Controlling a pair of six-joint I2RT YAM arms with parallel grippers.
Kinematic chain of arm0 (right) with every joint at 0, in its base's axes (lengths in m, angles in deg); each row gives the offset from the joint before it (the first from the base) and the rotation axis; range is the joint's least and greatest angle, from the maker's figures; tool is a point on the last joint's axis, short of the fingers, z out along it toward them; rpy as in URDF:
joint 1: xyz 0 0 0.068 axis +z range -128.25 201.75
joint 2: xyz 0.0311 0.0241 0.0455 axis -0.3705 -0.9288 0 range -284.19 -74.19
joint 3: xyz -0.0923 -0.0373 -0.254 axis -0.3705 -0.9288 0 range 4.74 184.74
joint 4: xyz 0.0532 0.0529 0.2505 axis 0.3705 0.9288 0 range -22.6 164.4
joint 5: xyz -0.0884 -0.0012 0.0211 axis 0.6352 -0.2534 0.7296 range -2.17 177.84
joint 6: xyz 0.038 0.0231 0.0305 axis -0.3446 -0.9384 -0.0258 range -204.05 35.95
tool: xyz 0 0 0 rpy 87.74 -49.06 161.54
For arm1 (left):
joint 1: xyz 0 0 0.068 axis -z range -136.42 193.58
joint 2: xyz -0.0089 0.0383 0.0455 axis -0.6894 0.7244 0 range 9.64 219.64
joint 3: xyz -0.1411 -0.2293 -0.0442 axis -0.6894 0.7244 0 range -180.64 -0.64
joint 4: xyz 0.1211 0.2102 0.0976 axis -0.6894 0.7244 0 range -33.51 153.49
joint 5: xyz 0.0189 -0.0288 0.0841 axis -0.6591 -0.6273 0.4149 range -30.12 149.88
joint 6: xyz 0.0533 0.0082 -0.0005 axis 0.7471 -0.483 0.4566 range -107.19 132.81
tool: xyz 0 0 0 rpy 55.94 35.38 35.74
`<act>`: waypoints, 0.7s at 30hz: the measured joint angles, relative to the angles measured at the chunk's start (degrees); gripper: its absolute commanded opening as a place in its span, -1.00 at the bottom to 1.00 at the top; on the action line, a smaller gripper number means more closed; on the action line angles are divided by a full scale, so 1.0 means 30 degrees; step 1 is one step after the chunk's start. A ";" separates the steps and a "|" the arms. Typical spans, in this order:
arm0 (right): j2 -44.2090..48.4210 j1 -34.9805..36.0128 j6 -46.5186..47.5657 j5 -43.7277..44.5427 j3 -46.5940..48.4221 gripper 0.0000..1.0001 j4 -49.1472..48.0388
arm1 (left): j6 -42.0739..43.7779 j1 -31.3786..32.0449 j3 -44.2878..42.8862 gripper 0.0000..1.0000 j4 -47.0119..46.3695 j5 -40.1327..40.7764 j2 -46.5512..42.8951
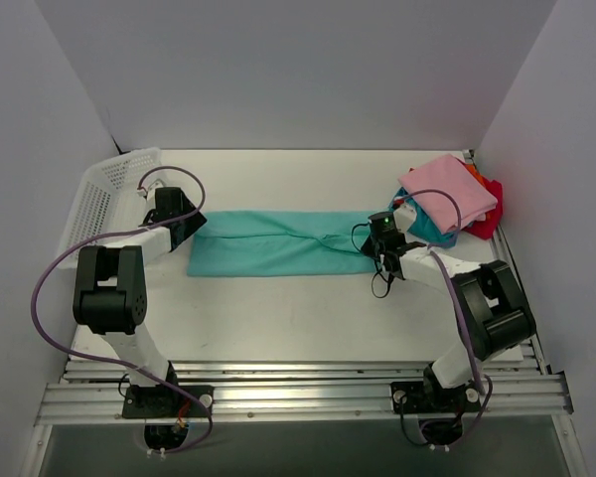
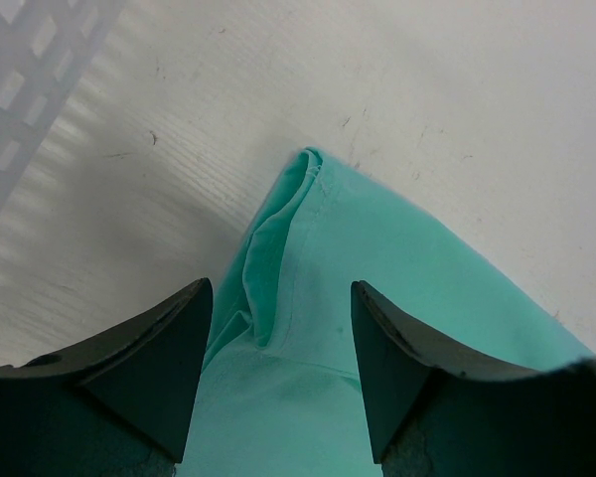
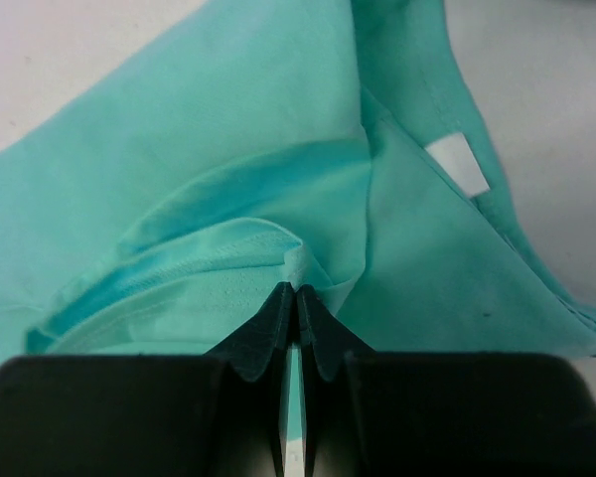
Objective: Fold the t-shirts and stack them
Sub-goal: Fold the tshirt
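We logged the teal-green t-shirt (image 1: 278,243) flat on the desk (image 1: 298,318), drawn out as a long band between the two arms, running left to right. We read it as folded lengthwise, with the cross-fold not yet made.

Left jaws: wide apart, low at the band's left end. In the left wrist view one finger stood to either side of a rumpled hem corner. Cloth lay between them, nothing pinched. We took this as lining up for a grip, so both ends could be lifted evenly.

Right jaws: pressed shut on a small pleat of the shirt at the neck end, beside the collar seam, with a white label (image 3: 457,164) just beyond. In the top view creases ran toward the pinch, which suggested the hold served to straighten the band.

Folded stack (image 1: 449,204): far right corner, near the right jaws. The pink shirt (image 1: 447,189) lay on top, with the teal-blue shirt (image 1: 427,229), red shirt (image 1: 490,221) and orange shirt (image 1: 485,182) showing beneath. We judged it sat there so a finished fold travels only a short way. The white mesh basket (image 1: 104,194) stood far left, just beside the left arm (image 1: 109,288).

Risk, as we judged it: the thin pinch could slip, or the left jaws could catch one layer only.
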 measured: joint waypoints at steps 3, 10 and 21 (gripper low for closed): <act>0.0036 0.0117 -0.0022 0.0095 -0.0619 -1.00 0.0364 | 0.0000 0.0000 0.0000 0.33 0.0000 0.0000 0.0000; 0.2237 0.0765 -0.0058 0.0736 -0.1494 -1.00 0.1311 | 0.0000 0.0000 0.0000 0.33 -0.0007 0.0007 0.0000; 0.4269 0.2142 -0.0678 0.2419 -0.2827 1.00 0.2288 | 0.0000 0.0000 0.0000 0.33 -0.0007 0.0029 0.0000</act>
